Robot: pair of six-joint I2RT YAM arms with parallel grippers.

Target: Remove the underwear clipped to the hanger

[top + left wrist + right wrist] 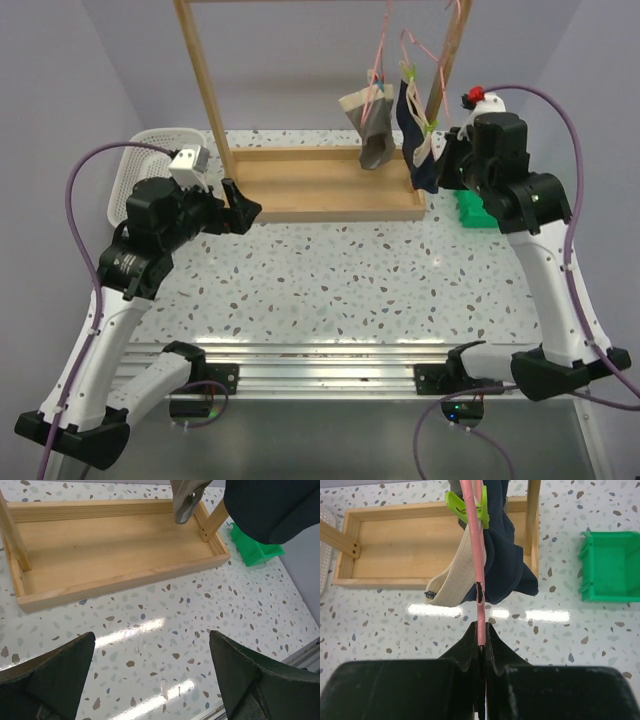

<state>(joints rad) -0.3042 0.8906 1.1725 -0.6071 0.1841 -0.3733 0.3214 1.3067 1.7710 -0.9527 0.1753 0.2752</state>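
Note:
Two pairs of underwear hang on pink hangers from a wooden rack. The grey pair (pixel 372 125) hangs on the left and its lower tip shows in the left wrist view (pixel 185 502). The dark navy pair (pixel 415 145) with a tan waistband (pixel 452 582) is held to its pink hanger (pixel 479 575) by a green clip (pixel 470 507). My right gripper (pixel 481 630) is shut on the lower end of that hanger, just right of the navy pair (pixel 507 555). My left gripper (pixel 150 672) is open and empty, above the table in front of the rack's left side (pixel 240 208).
The rack stands on a shallow wooden tray (pixel 330 205) with upright posts (pixel 205 90). A green bin (pixel 475 210) sits on the table right of the tray, below my right arm. A white basket (pixel 150 150) is at the far left.

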